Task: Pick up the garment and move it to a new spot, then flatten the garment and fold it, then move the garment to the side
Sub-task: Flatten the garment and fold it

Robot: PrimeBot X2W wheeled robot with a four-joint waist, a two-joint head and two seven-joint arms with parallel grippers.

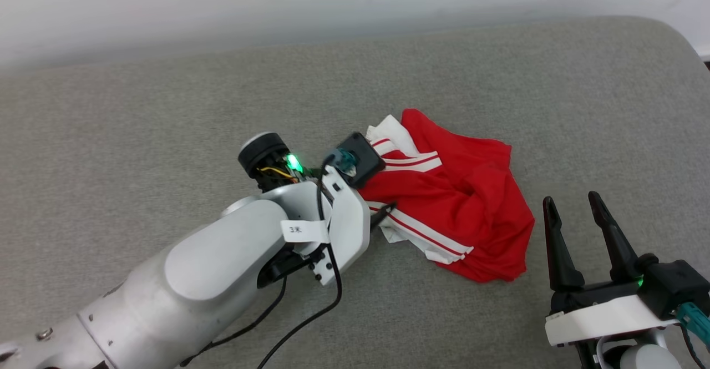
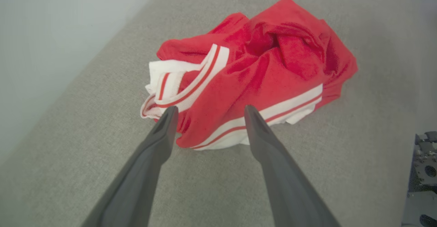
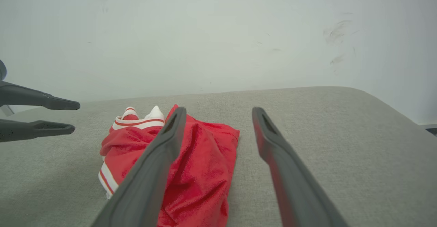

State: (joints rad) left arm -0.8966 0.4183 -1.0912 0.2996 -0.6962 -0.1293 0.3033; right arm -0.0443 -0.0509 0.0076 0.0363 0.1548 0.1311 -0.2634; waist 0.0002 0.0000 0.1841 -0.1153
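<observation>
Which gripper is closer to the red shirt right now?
The left gripper: it hovers open at the garment's striped edge, while the right gripper sits open off to the side, over bare grey cushion.

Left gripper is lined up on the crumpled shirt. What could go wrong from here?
1. The garment lies bunched in folds; the open left gripper, aimed at its striped edge, may pinch just one layer, so it trails.
2. Its fingertips are well clear of the grey cushion but might dig in if lowered too far.
3. The right gripper stands open, apart from the cloth: no backup grip.
</observation>
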